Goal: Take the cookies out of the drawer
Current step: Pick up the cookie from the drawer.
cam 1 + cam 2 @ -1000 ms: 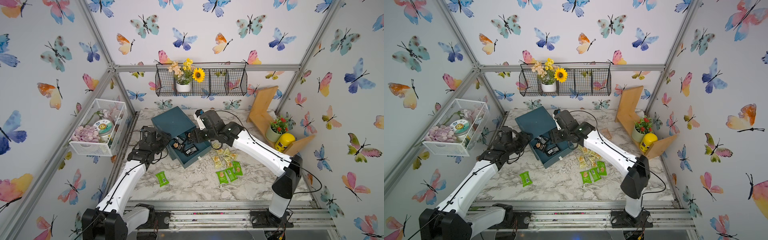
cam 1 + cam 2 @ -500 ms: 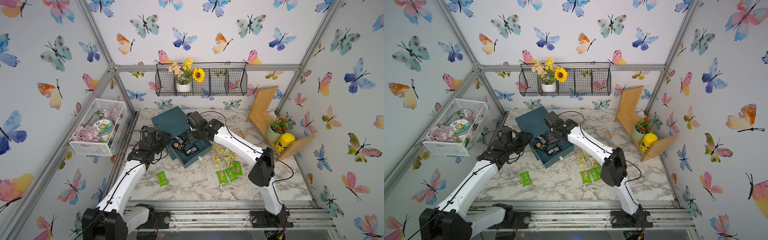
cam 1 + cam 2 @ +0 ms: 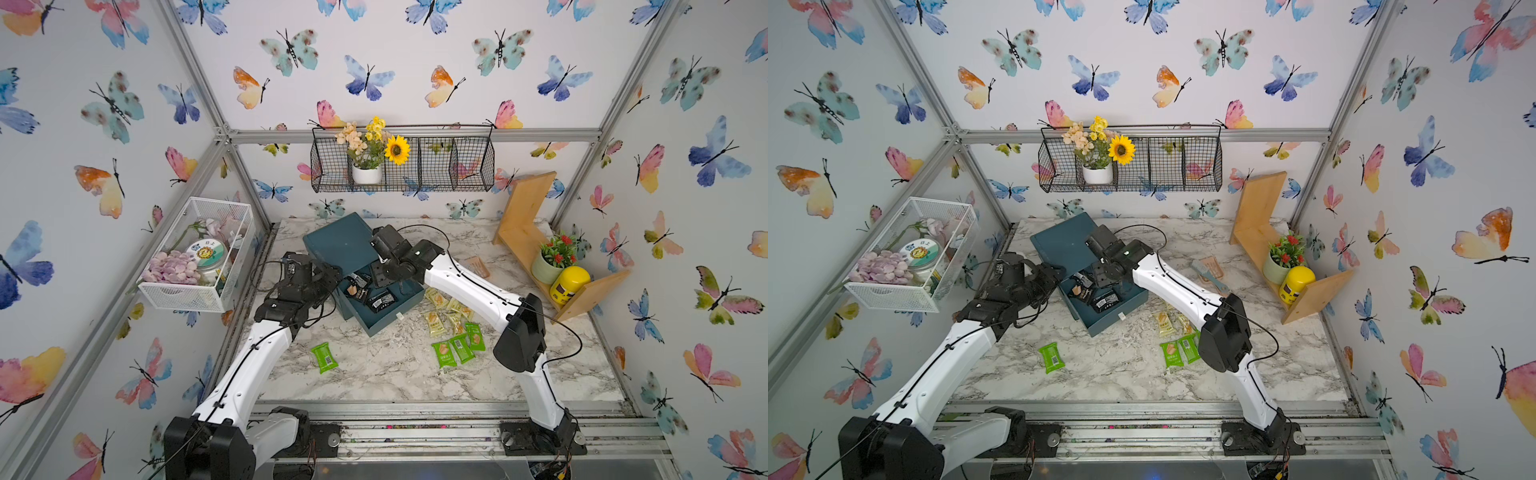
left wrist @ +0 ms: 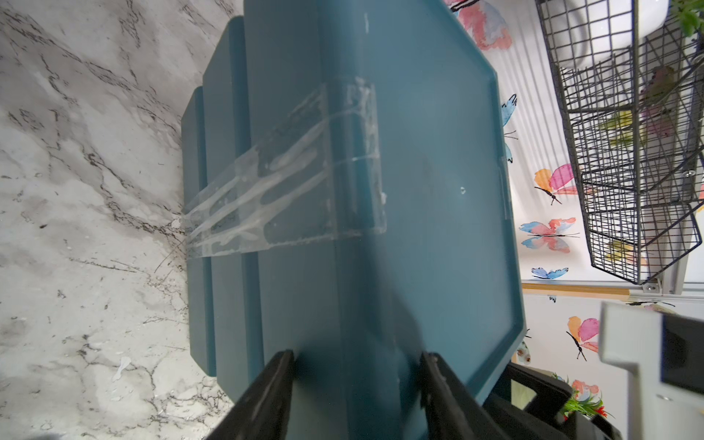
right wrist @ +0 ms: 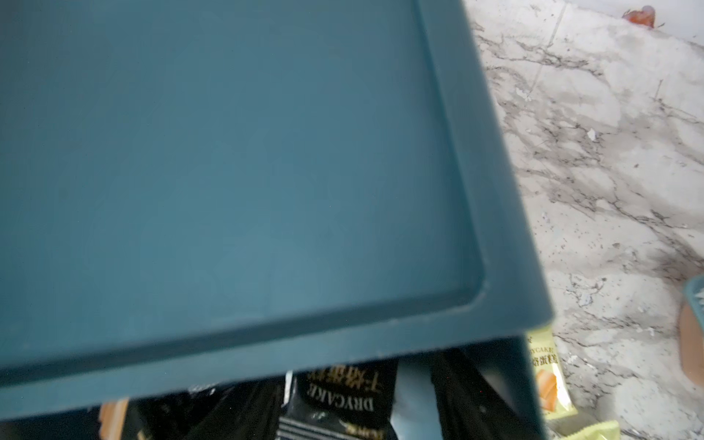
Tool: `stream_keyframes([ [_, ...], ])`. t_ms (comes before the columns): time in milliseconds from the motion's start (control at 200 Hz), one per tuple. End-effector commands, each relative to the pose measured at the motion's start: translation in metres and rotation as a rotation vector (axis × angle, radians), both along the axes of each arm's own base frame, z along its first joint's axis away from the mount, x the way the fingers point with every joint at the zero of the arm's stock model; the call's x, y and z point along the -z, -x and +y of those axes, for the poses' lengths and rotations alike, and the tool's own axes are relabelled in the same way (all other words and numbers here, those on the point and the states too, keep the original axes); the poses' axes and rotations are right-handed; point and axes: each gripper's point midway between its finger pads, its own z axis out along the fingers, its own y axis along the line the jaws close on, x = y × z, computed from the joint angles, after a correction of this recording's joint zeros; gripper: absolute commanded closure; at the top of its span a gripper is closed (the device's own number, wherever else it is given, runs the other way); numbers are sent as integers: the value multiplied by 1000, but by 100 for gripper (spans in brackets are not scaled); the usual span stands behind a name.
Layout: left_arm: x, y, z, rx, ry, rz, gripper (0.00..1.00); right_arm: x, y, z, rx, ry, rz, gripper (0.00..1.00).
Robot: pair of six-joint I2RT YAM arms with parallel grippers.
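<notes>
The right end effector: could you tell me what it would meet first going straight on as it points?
Probably the black packets in the open drawer, though depth is unclear.

In a top view the right gripper has its fingertips lost among the black cookies in the drawer; grip unclear. Right wrist view: blurred cabinet top hides most of them, frame edge cuts the rest; brush cropped. On the left gripper the fingers run off frame. The right elbow covers some green cookies.
</notes>
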Motion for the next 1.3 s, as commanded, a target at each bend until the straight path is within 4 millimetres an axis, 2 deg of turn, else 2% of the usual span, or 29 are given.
stream_keyframes([
  [0, 16, 6, -3, 25, 1, 55, 43, 12, -7, 3, 20, 11, 3, 36],
  [165, 17, 6, -3, 26, 0, 56, 43, 18, -7, 4, 19, 22, 6, 36],
  [390, 16, 6, -2, 24, 0, 56, 44, 28, -9, -2, 31, 68, 3, 47],
  [506, 16, 5, -3, 28, 1, 56, 44, 24, -9, -1, 26, 60, -5, 54],
  [731, 17, 5, -3, 26, 0, 59, 44, 3, -8, 6, 4, 12, -23, 64],
  [966, 18, 5, -3, 26, 0, 60, 44, -35, -2, 3, -4, -57, -66, 67],
  [1151, 16, 5, -2, 23, -2, 55, 44, -59, 10, -3, -15, -101, -84, 69],
  [1296, 16, 4, -2, 21, -3, 54, 44, -74, 29, -8, -31, -120, -90, 70],
])
